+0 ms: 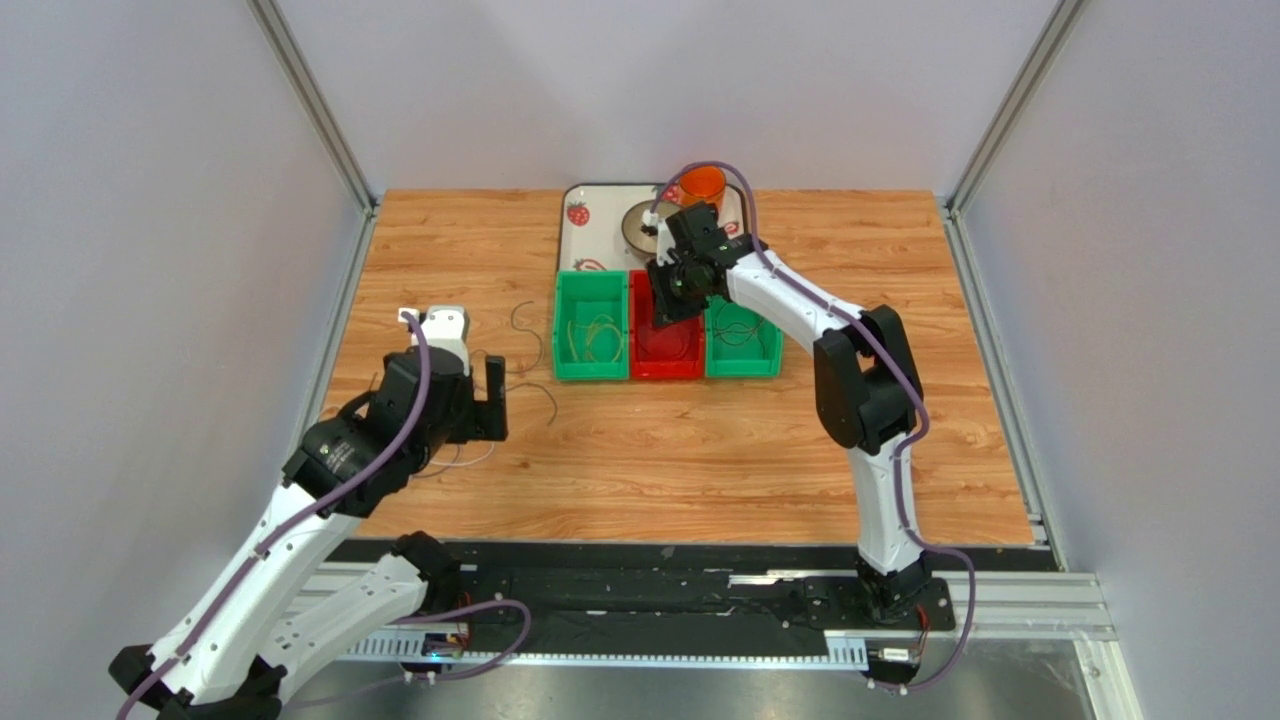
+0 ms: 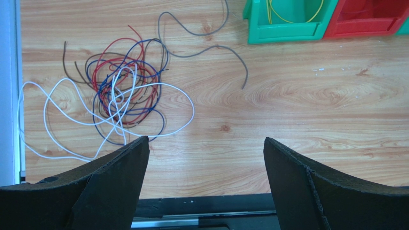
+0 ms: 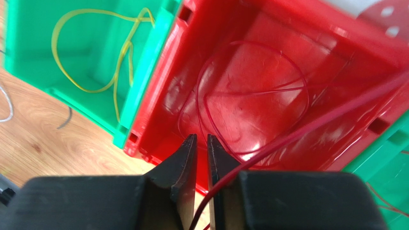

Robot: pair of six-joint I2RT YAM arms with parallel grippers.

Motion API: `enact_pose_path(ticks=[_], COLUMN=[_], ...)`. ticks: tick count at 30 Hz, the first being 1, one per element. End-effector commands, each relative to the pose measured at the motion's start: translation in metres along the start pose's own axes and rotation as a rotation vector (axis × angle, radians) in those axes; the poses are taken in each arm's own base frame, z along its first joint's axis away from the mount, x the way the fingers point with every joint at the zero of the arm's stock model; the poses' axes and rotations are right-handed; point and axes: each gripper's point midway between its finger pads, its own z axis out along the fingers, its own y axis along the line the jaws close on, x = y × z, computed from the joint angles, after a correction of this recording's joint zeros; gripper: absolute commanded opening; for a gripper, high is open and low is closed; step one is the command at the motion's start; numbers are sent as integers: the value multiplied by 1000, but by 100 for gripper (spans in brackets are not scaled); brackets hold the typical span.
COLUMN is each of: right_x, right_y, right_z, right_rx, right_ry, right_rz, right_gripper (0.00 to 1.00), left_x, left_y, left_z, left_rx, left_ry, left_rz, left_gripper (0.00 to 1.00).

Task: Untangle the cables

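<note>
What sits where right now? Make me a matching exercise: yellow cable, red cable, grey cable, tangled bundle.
Things: 1 yellow cable; 2 red cable; 3 grey cable; 4 tangled bundle.
Places: A curving across the table; B lying loose across the right claw over the red bin; C in the green bin; D heaped before the open left claw.
Pairs: 1-C; 2-B; 3-A; 4-D.

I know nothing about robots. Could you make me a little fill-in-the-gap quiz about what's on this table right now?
The thin yellow wire lies inside a ____ plastic bin.
The thin wire lying loose across the right gripper, above the red plastic bin, is coloured ____.
The left gripper, near the tangled bundle of thin cables on the wooden table, is ____ and holds nothing.
Missing words: green; red; open.
</note>
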Motion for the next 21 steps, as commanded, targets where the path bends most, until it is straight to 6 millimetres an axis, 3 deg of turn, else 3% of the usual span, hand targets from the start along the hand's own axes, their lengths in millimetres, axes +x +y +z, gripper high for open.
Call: enact_pose_path(ticks=[1, 10, 13, 17, 21], right_x=[0, -19, -27, -34, -21], right_y=[6, 30, 36, 27, 10], right_z=[-11, -42, -55, -66, -67], right_rx=[13, -36, -22, 79, 224], right_ry=[24, -9, -17, 4, 96], right_rz=[31, 20, 8, 6, -33], right_gripper=[20, 34, 51, 78, 98], left_x=[-7, -6, -7, -7, -7], left_y=[1, 1, 1, 2, 2], left_z=[-1, -2, -3, -3, -4], left_rx=[1, 2, 4, 3, 4], left_ry=[-34, -37, -39, -39, -45], left_rz=[-12, -14, -15, -15, -20], left_gripper=[97, 97, 97, 97, 97])
